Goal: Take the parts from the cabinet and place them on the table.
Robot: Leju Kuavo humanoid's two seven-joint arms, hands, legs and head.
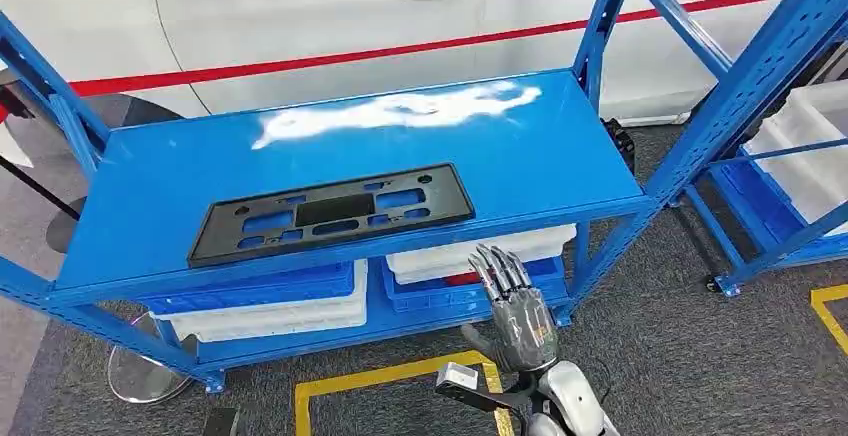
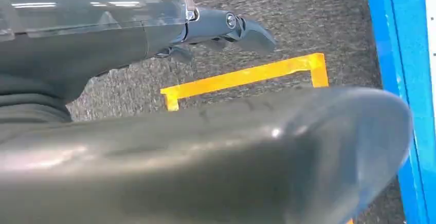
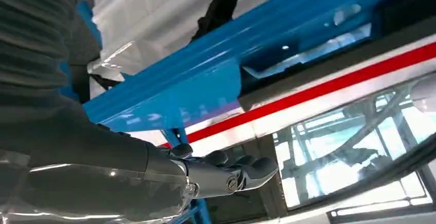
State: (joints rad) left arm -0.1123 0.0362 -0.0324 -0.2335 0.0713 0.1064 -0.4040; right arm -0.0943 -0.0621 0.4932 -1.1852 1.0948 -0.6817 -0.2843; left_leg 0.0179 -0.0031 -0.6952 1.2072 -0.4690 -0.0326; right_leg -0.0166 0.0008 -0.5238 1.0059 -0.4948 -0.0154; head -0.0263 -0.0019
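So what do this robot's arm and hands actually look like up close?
The right hand is metallic grey, with slim segmented fingers and a glossy silver back. Below it the arm is a smooth silver-white shell, with a small light grey box at the wrist. Close up, the hand has a clear shiny cover, a grey ribbed sleeve and dark rounded fingertips. The left hand looks the same.

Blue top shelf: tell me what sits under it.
Under the blue top shelf sit two stacks of white and blue bins, with something red in the right one. The shelf hides most of their contents. The right hand is raised in front.
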